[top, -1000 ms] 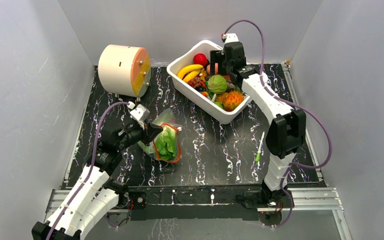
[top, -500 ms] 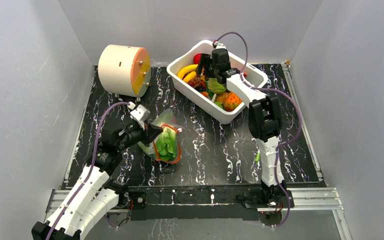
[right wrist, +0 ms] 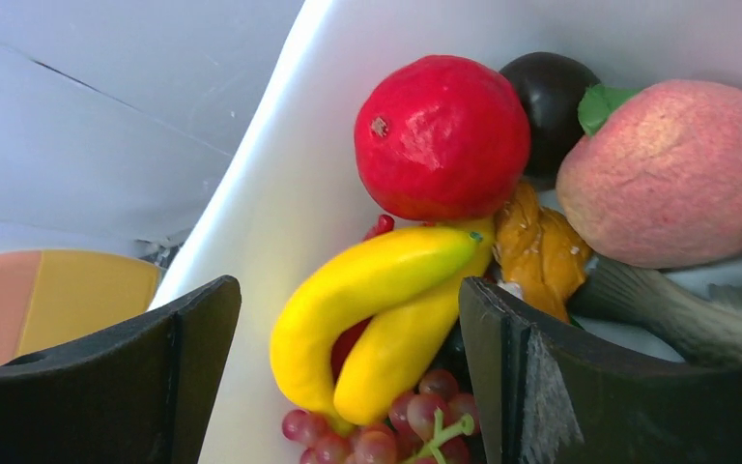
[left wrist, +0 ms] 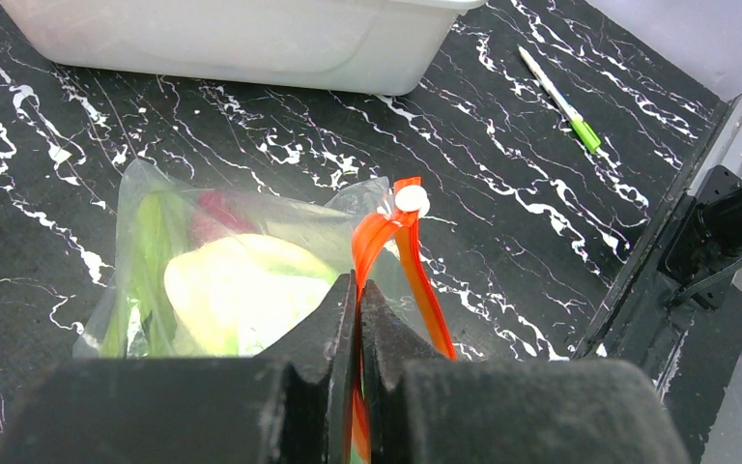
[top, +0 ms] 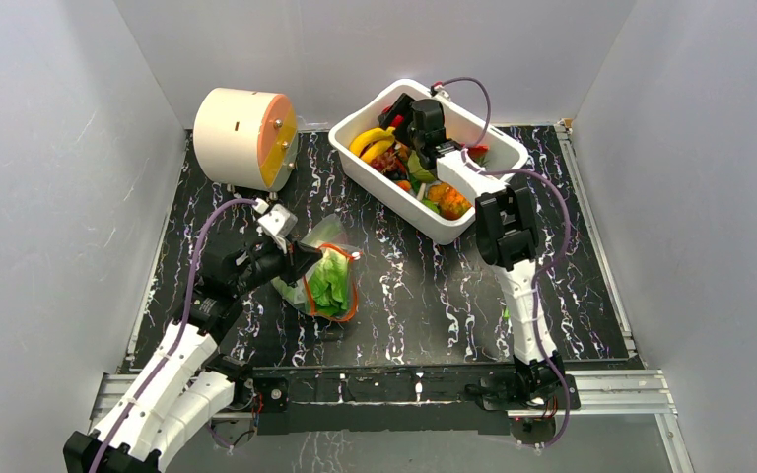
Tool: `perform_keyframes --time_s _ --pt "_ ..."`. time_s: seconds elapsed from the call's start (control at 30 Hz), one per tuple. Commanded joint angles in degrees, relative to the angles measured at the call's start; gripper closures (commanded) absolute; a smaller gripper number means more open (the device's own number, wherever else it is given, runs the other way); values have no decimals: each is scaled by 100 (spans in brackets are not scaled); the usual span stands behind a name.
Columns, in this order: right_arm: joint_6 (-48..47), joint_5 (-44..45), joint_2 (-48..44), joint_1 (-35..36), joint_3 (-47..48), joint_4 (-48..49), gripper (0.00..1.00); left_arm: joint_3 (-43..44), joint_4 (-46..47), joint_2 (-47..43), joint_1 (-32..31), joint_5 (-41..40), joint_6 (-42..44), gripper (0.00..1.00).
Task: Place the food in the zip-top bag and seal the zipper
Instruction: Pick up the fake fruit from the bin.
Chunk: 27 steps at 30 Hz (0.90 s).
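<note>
In the view from above, the left gripper (top: 301, 264) is well above the black marbled table (top: 424, 296) and is clenched on the mouth edge of the zip-top bag (top: 327, 281). The bag is held upright over the table in front of the left arm, well apart from the white tub (top: 394, 202). Its orange-red zipper (top: 352, 291) curves along the side nearer to the right arm, and leafy greens (top: 328, 284) show through the plastic. The right gripper (top: 399, 113) is down inside the tub at its far end, just beside the banana (top: 375, 141). A cream cylinder (top: 241, 138) with an orange face stands at the far left of the table. In the left wrist view, the two black fingers (left wrist: 324, 329) are pressed together with the orange strip of the zipper (left wrist: 415, 261) pinched between them. The white slider (left wrist: 411, 200) sits at the far end of the strip. Inside the clear bag (left wrist: 135, 193) there are green leaves, a pale yellow-green piece (left wrist: 242, 285) and a red piece (left wrist: 214, 215). A pen (left wrist: 562, 101) with a green end lies on the table beyond the bag. In the right wrist view, the jaws are spread wide and hold nothing. The yellow banana (right wrist: 377, 309) lies between the fingers (right wrist: 193, 358); whether the right finger touches it, I cannot tell. Around the banana in the tub are a red round fruit (right wrist: 442, 135), a dark round fruit (right wrist: 551, 92), a pink peach (right wrist: 671, 174) and some red grapes (right wrist: 377, 440).
</note>
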Motion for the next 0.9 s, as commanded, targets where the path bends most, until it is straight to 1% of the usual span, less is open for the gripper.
perform_keyframes --time_s 0.0,0.13,0.27,0.4,0.53,0.7,0.77,0.87 --pt "661 8 340 -13 264 664 17 111 319 -91 1 29 -78 100" --pt "1018 314 666 -12 836 -94 17 39 335 -193 -3 -41 -76 100" --pt "1365 445 687 -5 765 -172 22 36 327 -190 -4 -41 -54 100" --pt "1416 977 831 39 1179 -1015 24 34 344 -183 -3 -26 -54 100" --pt "1385 1171 816 92 1115 -1098 25 37 291 -207 -4 -34 -15 100" --pt "1479 1117 1104 157 1466 -1397 28 20 279 -204 -2 -52 7 100" --pt "1558 1107 1112 192 1351 -1310 29 17 288 -193 -4 -59 6 100" --pt "1632 1006 1123 207 1175 -985 34 17 288 -190 -5 -70 8 100"
